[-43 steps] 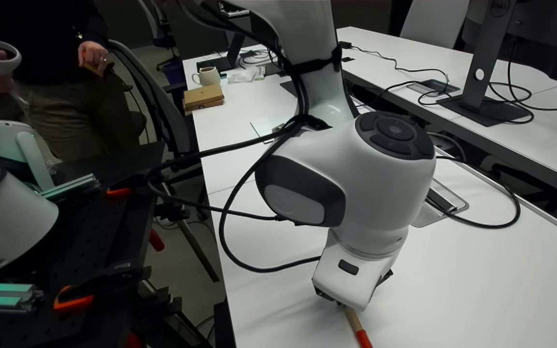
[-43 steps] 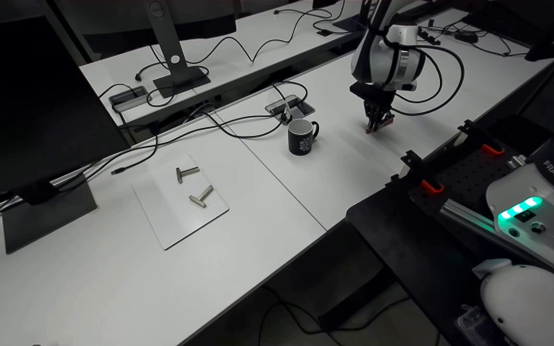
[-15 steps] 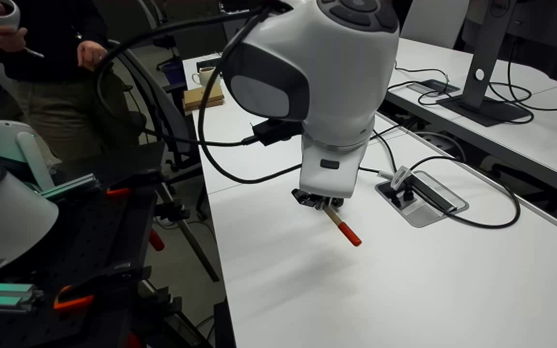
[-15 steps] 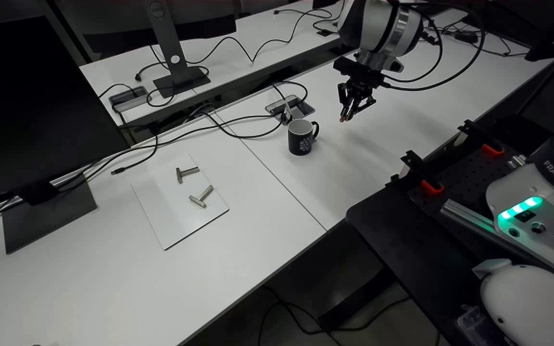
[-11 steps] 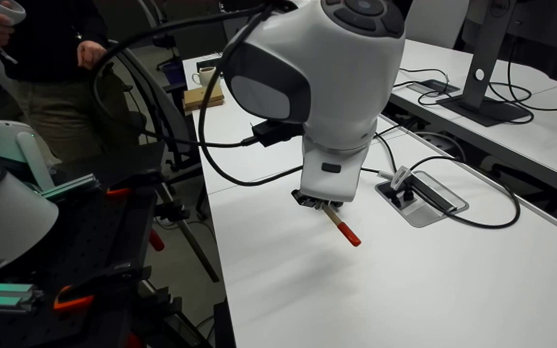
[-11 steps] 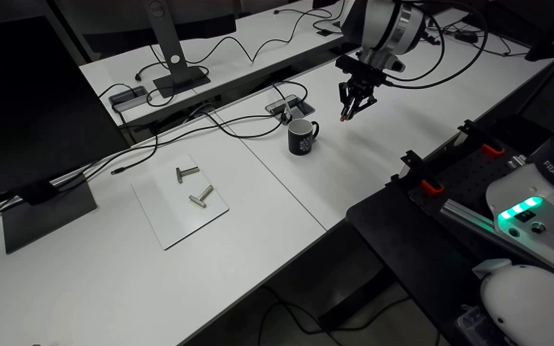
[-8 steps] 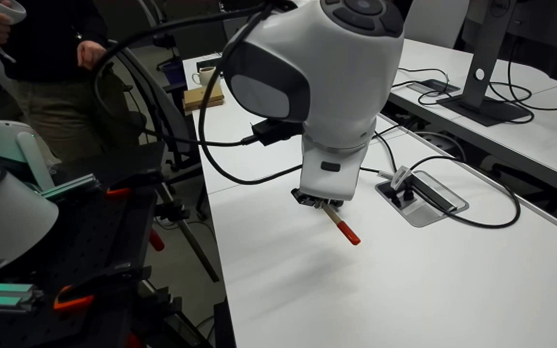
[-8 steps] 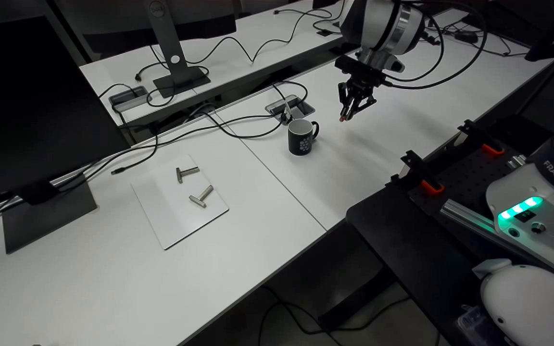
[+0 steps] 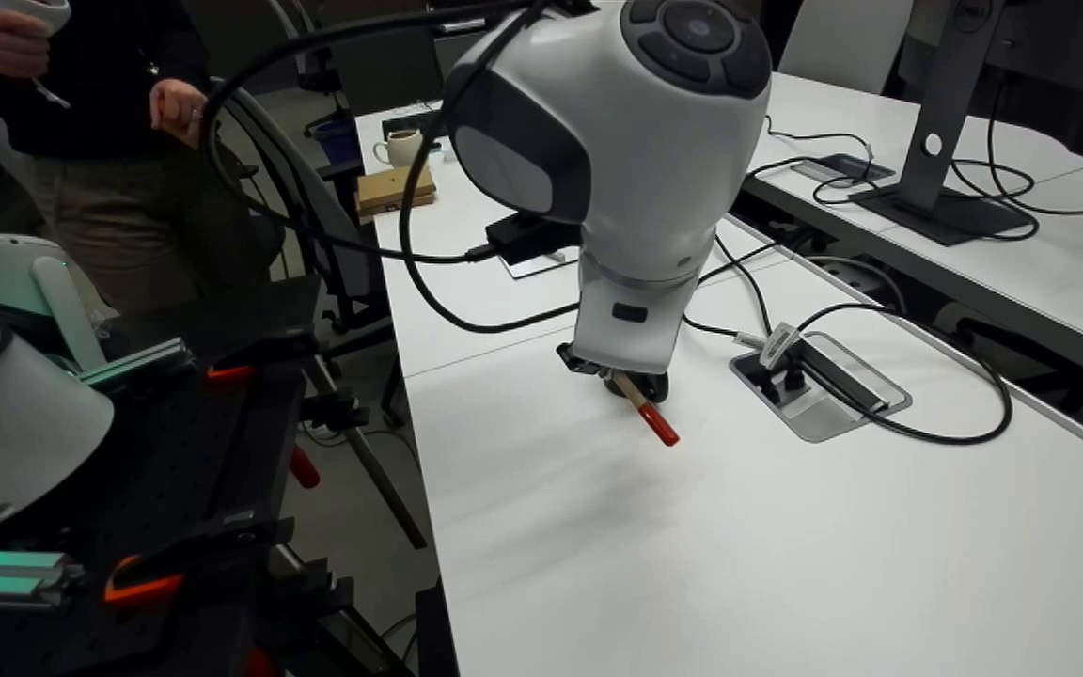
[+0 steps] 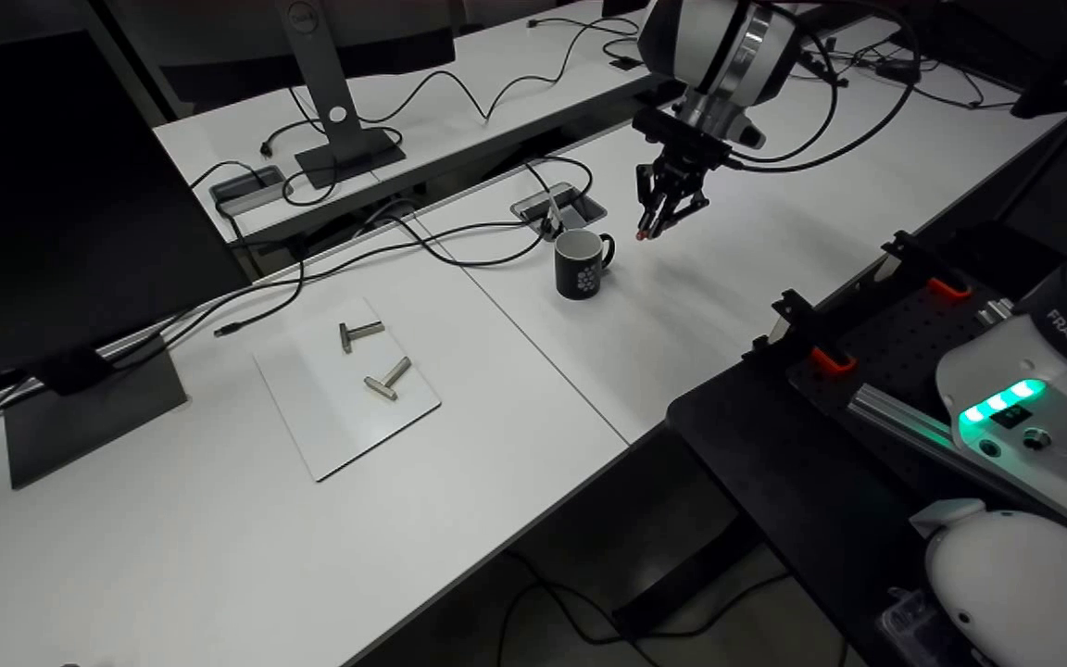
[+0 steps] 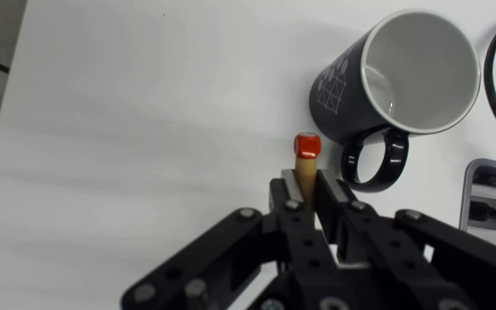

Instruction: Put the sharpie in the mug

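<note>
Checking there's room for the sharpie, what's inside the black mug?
The mug shows pale inner wall and part of its floor in the wrist view, no object on either; its near side hides the rest. The sharpie is outside.

Up at one o'clock in the second exterior view I see the arm (image 9: 668,160) stooped, wrist (image 10: 715,115) tilted, gripper (image 10: 648,228) slanting down toward about seven; in the wrist view the fingers (image 11: 280,195) stand pinched nearly together, tips toward twelve.

I count one sharpie (image 11: 306,168) between the two fingers (image 11: 333,189) of my gripper (image 11: 310,185) and one black mug (image 10: 578,275) near them. Well apart from my gripper are one cream mug (image 9: 402,149) and two T-shaped metal pieces (image 10: 395,373).
</note>
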